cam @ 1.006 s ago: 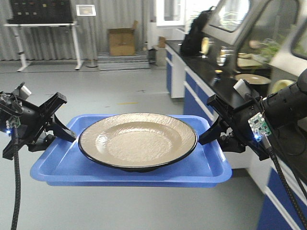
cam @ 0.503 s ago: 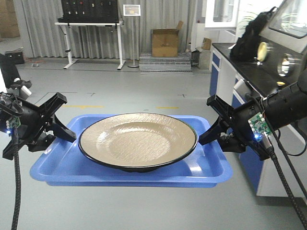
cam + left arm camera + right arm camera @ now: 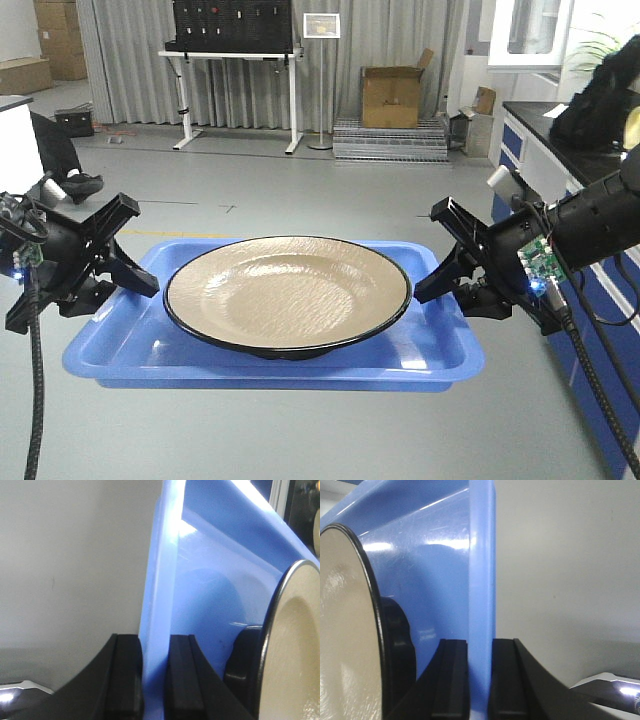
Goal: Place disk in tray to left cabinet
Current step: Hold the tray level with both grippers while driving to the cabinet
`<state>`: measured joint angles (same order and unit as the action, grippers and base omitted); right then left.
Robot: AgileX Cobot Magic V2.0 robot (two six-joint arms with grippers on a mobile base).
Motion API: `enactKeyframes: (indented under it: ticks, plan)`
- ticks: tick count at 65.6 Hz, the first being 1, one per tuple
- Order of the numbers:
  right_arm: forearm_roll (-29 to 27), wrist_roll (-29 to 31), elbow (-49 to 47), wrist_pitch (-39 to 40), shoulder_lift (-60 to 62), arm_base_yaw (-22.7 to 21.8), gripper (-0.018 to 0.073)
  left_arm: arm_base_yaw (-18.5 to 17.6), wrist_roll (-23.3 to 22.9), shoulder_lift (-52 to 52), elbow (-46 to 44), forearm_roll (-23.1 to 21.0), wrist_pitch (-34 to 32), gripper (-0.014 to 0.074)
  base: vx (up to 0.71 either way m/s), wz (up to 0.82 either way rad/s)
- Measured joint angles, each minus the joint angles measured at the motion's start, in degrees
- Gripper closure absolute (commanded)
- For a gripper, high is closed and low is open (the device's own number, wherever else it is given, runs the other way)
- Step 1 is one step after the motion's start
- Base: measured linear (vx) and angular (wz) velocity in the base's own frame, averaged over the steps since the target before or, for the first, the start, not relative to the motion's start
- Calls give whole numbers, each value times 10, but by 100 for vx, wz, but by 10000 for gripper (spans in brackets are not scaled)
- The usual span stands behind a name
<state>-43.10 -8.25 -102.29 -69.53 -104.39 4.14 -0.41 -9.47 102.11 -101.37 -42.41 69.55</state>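
Held clear above the grey floor, the blue tray carries the disk lying flat at its centre (the plate nearly spans the tray's width). The left tool is clamped on the tray's lip at 9 o'clock, the right tool likewise at 3 o'clock. Far back, toward 1 o'clock, a cardboard box sits by the curtain.
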Motion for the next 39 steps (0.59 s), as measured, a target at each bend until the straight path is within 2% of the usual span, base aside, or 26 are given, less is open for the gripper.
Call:
enactKeyframes:
  ticks: [39]
  plan:
    - [0, -1, 0, -1, 0, 0, 564, 0, 0, 0, 0, 0, 1, 597, 54, 8]
